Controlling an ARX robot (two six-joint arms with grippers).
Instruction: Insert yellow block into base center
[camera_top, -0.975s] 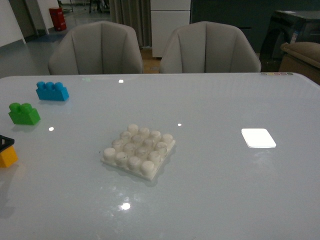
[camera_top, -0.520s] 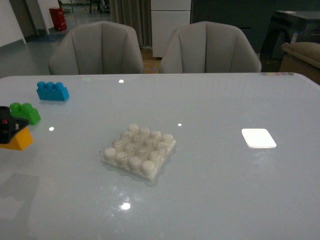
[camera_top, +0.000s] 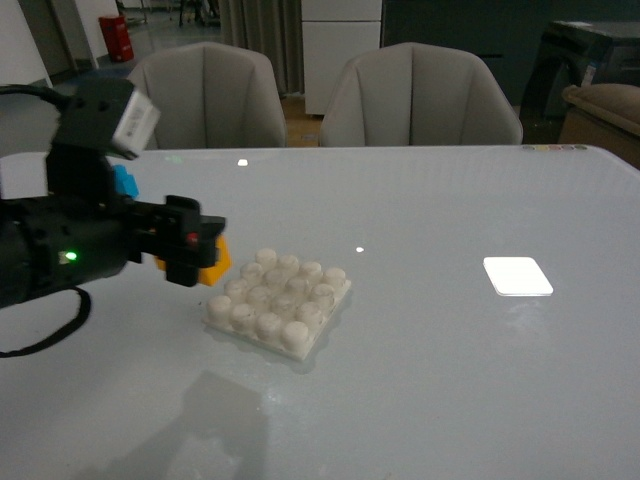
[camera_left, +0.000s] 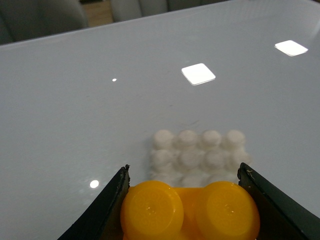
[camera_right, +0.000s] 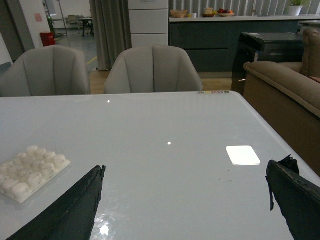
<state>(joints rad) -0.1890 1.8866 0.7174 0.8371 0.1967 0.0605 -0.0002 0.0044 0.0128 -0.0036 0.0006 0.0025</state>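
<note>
My left gripper (camera_top: 200, 252) is shut on the yellow block (camera_top: 215, 258) and holds it in the air just left of the base (camera_top: 279, 301), a white studded plate in the middle of the table. In the left wrist view the yellow block (camera_left: 189, 209) sits studs-up between the two black fingers (camera_left: 107, 207), with the base (camera_left: 197, 156) just beyond it. My right gripper (camera_right: 185, 200) is open and empty over bare table. The base (camera_right: 31, 171) lies off to one side of it in the right wrist view.
A blue brick (camera_top: 125, 182) shows partly behind my left arm (camera_top: 70, 250). A smooth white square patch (camera_top: 517, 276) lies on the table's right part. Two grey chairs (camera_top: 420, 95) stand at the far edge. The green brick is hidden.
My left arm has swung in from the left edge, carrying the yellow block rightward and up, from beside the green brick to just left of the base.
</note>
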